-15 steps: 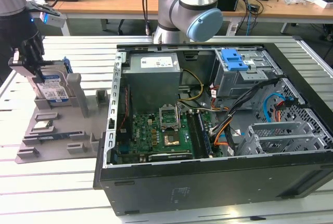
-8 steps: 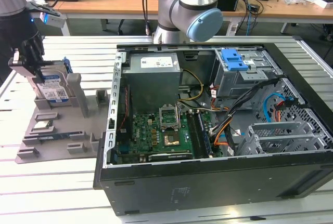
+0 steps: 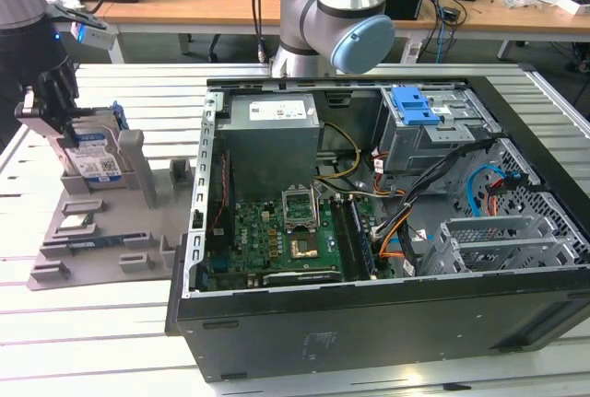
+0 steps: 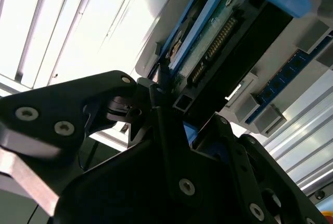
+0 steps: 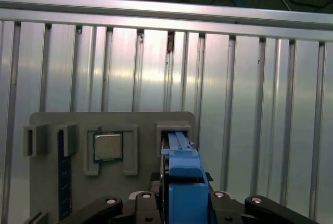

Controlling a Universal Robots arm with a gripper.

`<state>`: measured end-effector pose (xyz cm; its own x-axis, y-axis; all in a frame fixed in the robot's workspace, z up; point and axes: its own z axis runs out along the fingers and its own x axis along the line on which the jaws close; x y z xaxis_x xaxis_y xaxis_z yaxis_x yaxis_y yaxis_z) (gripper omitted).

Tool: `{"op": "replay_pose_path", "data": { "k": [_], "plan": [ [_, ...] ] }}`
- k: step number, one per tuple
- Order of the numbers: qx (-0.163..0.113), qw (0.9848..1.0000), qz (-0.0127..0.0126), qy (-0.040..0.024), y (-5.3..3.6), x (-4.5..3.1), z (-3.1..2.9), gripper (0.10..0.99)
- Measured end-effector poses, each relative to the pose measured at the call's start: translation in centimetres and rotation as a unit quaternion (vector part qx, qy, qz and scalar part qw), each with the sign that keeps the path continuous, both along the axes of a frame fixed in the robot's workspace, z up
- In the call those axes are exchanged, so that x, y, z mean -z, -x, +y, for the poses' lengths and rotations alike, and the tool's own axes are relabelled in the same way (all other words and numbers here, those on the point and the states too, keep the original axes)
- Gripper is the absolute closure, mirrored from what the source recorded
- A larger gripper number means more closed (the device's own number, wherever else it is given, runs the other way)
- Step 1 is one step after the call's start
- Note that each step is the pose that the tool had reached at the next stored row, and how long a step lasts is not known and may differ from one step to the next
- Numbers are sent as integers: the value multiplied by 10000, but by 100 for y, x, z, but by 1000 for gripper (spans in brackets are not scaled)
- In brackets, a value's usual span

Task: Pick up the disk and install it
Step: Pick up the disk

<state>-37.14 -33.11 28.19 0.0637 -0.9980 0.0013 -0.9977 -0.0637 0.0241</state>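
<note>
Nearest in the exterior view is the black metal wall of an open computer tower case, lying on its side on the exterior view's right. Inside sit a green motherboard, a grey metal power supply box at the far side, coloured cables, and a grey drive cage topped by a blue plastic latch.

On the exterior view's left, a grey plastic parts holder carries a square silver processor chip in a near pocket. Farther back in the holder is the disk, a silver hard drive with a white-and-blue label and a blue frame, standing upright in its slot.

Everything rests on a table of ribbed aluminium slats. Wooden desks with cables run along the far side.

The silver-and-blue robot arm rises behind the case. Another arm's black gripper reaches down over the holder, with its 2 fingers drawn in against the disk, gripping it in the slot.
</note>
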Motion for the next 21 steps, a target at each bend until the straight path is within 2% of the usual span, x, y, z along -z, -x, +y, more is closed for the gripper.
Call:
{"op": "replay_pose_path", "data": {
  "k": [4, 7, 21],
  "plan": [
    [0, 10000, 0, 9, 0, 2, 0, 718],
    [0, 10000, 0, 10, 0, -72, 0, 718],
    [0, 10000, 0, 10, 0, -299, 0, 718]
  ]
}}
